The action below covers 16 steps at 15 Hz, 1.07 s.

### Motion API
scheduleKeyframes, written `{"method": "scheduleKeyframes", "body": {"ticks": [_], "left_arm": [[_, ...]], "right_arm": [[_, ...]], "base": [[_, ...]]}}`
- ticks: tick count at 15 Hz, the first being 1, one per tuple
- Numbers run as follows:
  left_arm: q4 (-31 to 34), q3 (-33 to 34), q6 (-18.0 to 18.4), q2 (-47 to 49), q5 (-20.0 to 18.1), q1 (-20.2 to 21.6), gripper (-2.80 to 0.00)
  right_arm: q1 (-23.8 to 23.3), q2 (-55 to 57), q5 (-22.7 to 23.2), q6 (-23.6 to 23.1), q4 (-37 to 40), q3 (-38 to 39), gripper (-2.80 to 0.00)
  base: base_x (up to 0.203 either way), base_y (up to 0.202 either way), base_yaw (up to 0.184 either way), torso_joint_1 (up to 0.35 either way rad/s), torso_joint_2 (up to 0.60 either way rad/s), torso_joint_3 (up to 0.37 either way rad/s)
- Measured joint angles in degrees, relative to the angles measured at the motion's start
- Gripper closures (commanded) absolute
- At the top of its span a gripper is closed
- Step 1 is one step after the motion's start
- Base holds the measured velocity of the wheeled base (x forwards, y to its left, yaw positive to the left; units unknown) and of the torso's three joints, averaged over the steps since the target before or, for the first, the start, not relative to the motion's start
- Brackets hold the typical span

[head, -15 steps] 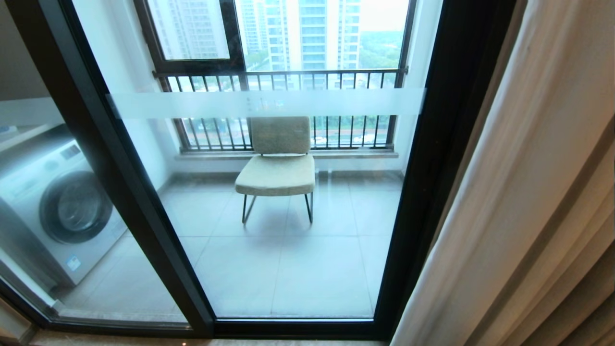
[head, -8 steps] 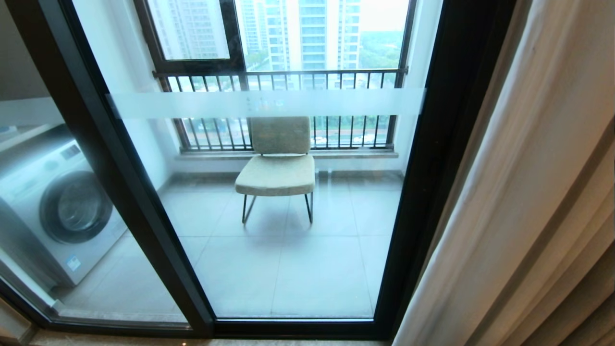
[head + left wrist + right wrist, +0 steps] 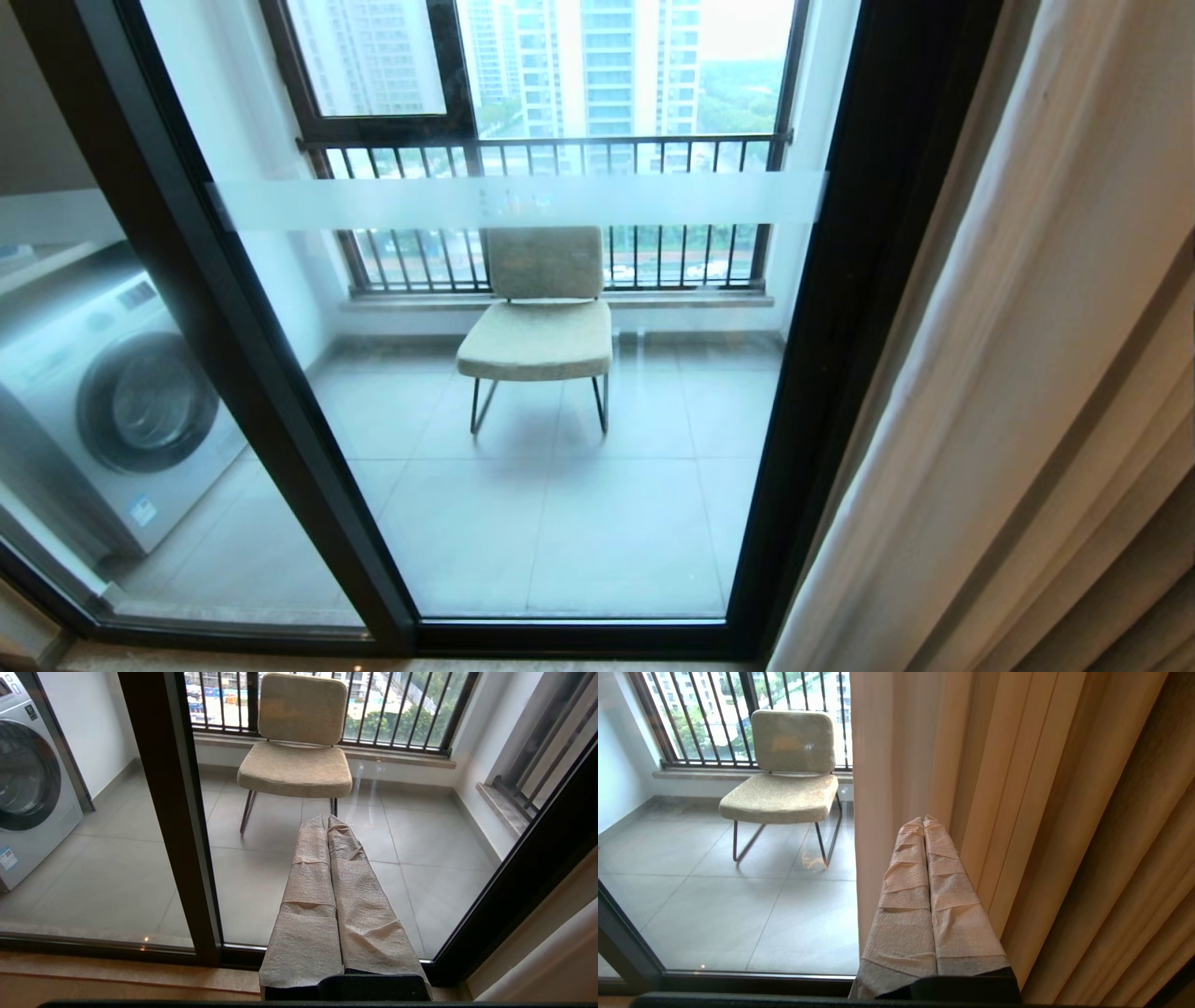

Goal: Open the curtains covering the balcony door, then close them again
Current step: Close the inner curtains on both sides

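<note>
The curtains (image 3: 1027,373) hang bunched at the right side of the balcony door (image 3: 523,392), whose glass panels stand uncovered across the head view; judging by that alone, the opening half looks done, or the drapes stood drawn back from the outset, and the closing half is what remains; nothing shows cloth being gripped yet

The right gripper (image 3: 924,820) points at the pale leading edge of the drapes, close to the folds, its cloth-wrapped fingers (image 3: 906,891) pressed together and holding nothing; whether the tips touch the fabric is hard to say from this angle; the left gripper (image 3: 325,819) sits low before the glass, aimed at the balcony floor, its wrapped fingers (image 3: 308,896) likewise pressed flat against each other and empty; neither arm appears in the head view

As for containers, the only one in sight is the washing machine (image 3: 112,401) behind the left panel; its round door is shut and the drum behind it is too dark to read, so its contents cannot be told; a padded chair (image 3: 541,317) stands on the balcony tiles, its seat bare
</note>
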Motion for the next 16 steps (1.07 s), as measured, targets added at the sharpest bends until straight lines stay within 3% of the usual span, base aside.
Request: {"method": "scheduleKeyframes", "body": {"ticks": [8,9,13,16], "left_arm": [[0.01,0.00,-0.01,0.00,0.02,0.00,0.00],[0.01,0.00,0.01,0.00,0.02,0.00,0.00],[0.01,0.00,0.01,0.00,0.05,0.00,0.00],[-0.01,0.00,-0.04,0.00,-0.01,0.00,0.00]], "right_arm": [[0.41,12.29,-0.06,-2.62,1.34,-14.61,0.00],[0.44,13.89,-0.06,-2.95,1.37,-16.21,-2.80],[0.50,19.56,0.02,-3.07,0.99,-21.27,-2.80],[0.97,24.73,0.06,-3.07,-4.05,-22.81,-2.80]], "base": [[0.000,0.000,0.000,0.000,0.00,0.000],[0.000,0.000,0.000,0.000,0.00,0.000],[0.000,0.000,0.000,0.000,0.00,0.000],[0.000,0.000,0.000,0.000,0.00,0.000]]}}
